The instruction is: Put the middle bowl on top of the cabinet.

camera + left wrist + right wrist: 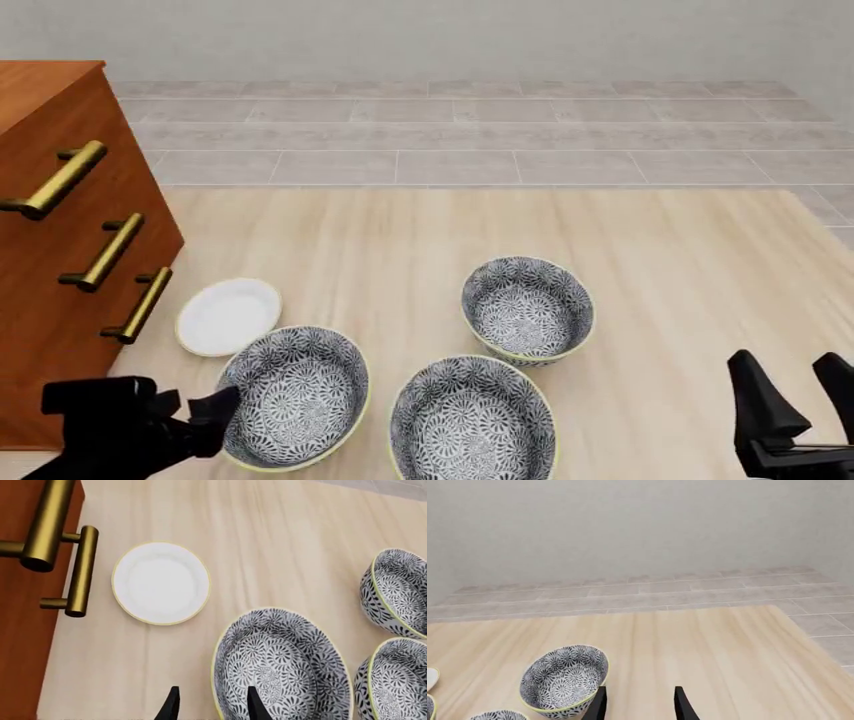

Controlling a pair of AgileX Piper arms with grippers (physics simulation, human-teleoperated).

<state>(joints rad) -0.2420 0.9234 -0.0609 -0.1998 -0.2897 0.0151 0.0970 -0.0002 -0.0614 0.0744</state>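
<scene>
The cabinet (pixel 67 250) runs off the front view's left edge, its lower part behind the left arm; the left hand (pixel 214 410) covers part of the near-left bowl's (pixel 296 395) rim; the middle bowl (pixel 470 422) is cut by the bottom edge; the right hand (pixel 807 385) is half out of frame at the corner; in the left wrist view only two finger tips (pixel 172 707) show, and two bowls run past the right edge.

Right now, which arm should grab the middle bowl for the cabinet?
Left, probably: the left gripper sits nearer the middle bowl and beside the cabinet; the right gripper hangs open far off right.
</scene>
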